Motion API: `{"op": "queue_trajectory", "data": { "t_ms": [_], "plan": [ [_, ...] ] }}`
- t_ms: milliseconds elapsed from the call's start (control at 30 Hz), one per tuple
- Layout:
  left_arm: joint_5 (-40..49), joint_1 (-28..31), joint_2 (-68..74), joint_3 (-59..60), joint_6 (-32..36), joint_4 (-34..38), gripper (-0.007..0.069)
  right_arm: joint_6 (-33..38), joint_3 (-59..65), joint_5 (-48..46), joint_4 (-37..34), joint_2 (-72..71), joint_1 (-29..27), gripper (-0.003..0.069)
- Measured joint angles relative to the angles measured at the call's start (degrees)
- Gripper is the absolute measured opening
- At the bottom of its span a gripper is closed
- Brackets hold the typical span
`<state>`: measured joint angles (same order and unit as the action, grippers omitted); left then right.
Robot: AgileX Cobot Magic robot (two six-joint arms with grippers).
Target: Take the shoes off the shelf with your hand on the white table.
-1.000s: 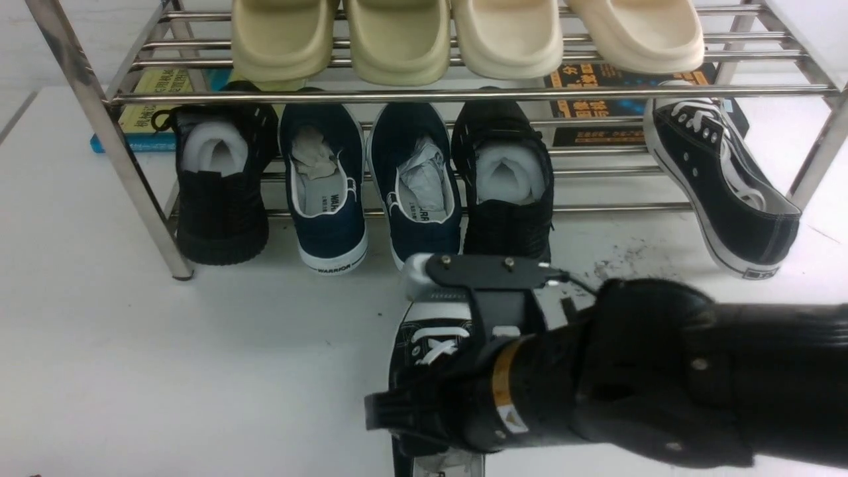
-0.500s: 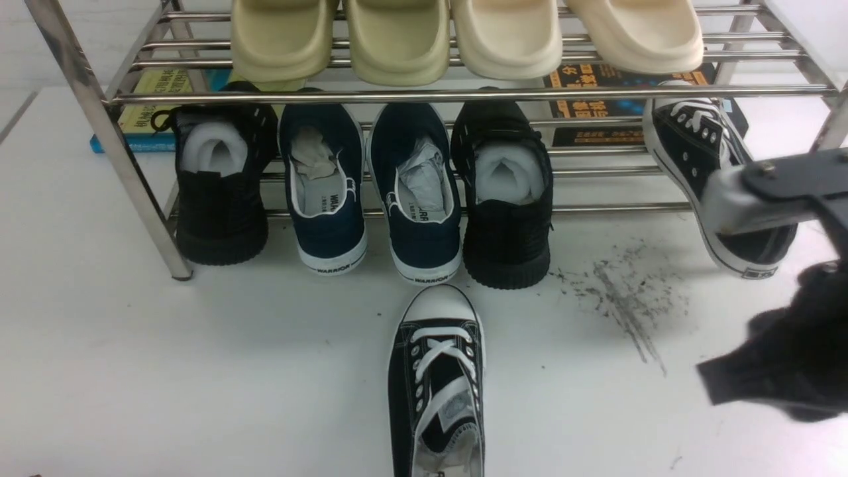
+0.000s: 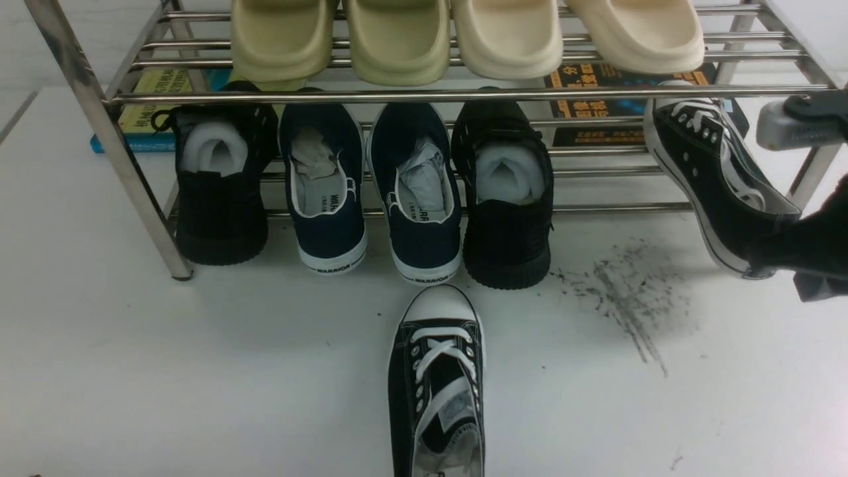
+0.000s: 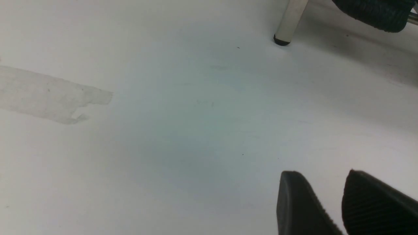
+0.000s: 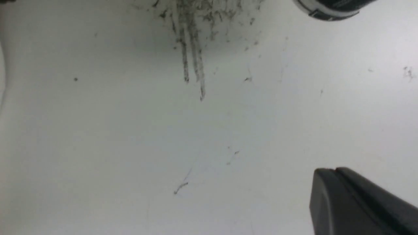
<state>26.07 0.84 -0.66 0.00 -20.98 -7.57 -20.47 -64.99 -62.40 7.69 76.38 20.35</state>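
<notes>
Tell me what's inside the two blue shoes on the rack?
Crumpled paper sits in the left blue shoe, more in the right blue shoe. The toe ends are covered, so unseen.

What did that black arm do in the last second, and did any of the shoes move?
The right gripper swung from above the black canvas sneaker with white laces on the white table off to the robot's right, beside its twin sneaker leaning on the steel-tube shelf, and its jaws closed empty. Both sneakers and the other shoes stayed put.
</notes>
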Motion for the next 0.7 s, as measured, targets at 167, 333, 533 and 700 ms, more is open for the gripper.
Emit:
{"op": "queue_trajectory", "data": {
  "t_ms": [167,333,533,700],
  "plan": [
    [0.0,0.0,0.0,0.0,0.0,0.0,0.0239,1.97,-4.25,1.97,-0.13,5.47,-0.23,0.0091],
    [0.0,0.0,0.0,0.0,0.0,0.0,0.0239,2.04,-5.65,6.89,0.4,8.97,-0.23,0.0243],
    [0.0,0.0,0.0,0.0,0.0,0.0,0.0239,2.15,-5.73,12.36,5.64,11.76,-0.23,0.0392],
    [0.0,0.0,0.0,0.0,0.0,0.0,0.0239,2.15,-5.73,14.22,10.86,13.32,-0.23,0.0415]
  ]
}}
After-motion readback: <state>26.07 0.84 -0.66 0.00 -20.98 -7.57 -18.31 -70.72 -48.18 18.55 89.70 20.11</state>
